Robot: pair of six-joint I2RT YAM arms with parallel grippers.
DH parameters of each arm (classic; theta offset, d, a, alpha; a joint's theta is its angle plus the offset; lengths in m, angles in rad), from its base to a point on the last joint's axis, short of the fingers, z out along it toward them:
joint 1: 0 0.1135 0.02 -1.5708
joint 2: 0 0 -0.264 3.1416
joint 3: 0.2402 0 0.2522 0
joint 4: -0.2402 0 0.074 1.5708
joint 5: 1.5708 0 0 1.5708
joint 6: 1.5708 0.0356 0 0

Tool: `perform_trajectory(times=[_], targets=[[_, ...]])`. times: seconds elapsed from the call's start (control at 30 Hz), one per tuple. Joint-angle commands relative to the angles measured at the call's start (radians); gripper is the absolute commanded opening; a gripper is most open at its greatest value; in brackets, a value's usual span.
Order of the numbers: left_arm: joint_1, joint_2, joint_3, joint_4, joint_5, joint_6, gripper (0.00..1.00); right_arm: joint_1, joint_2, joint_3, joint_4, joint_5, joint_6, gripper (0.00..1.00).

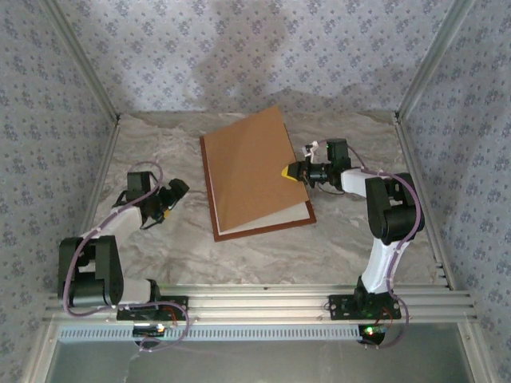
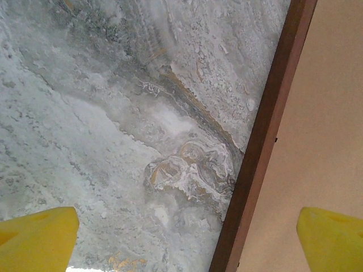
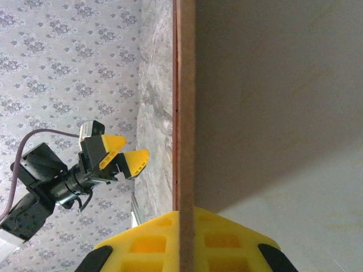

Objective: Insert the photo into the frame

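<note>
— What did we have in the right claw (image 1: 288, 171)?

— We had it pinching the free right edge of the brown backing board (image 1: 251, 163), with one yellow finger on each face. We judged that the grip was there to tip the board up like a book cover. The board's right side stood raised, and its left edge sat low along the frame (image 1: 209, 191).

— And the frame itself?

— We saw it lying flat on the table (image 1: 319, 255), near the middle, with its reddish-brown bars running round under the tilted board. A pale sheet (image 3: 317, 226) lay in the opening beneath the board. We could not tell whether that was the photo or something else, because we made out no print on it.

— What was the left claw (image 1: 164, 209) doing?

— We had it spread wide and holding nothing. It hung over bare table just left of the frame's left bar. We took that as a waiting post beside the low, hinge-like side, near enough to steady the frame or reach in under the lifted board.

— Could we read anything?

— No. We found no brand, label or lettering on the board, the frame or the claws. The wallpaper (image 1: 239, 48) round the table carried only a small repeating floral pattern.
</note>
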Motion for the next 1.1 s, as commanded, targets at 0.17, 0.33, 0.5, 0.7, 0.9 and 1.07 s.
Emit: perform_trajectory(times=[0.17,0.33,0.5,0.7,0.9,1.07], targets=[[0.009,0.008,0.014,0.016,0.025,0.002,0.99,-0.005,-0.039,-0.012,-0.101,-0.033,-0.069,0.0],[0.009,0.01,0.014,0.018,0.027,0.002,0.98,-0.008,-0.048,-0.017,-0.133,-0.028,-0.086,0.0],[0.007,0.014,0.015,0.022,0.028,-0.001,0.99,-0.012,-0.058,-0.032,-0.138,-0.023,-0.105,0.0],[0.006,0.021,0.014,0.029,0.033,-0.006,0.99,-0.004,-0.05,-0.054,-0.089,-0.01,-0.085,0.0],[0.005,0.024,0.008,0.035,0.037,-0.008,0.99,0.019,-0.035,-0.08,0.013,0.007,-0.019,0.0],[0.002,0.032,0.005,0.044,0.045,-0.012,0.98,0.023,-0.02,-0.094,0.068,0.009,0.026,0.0]])
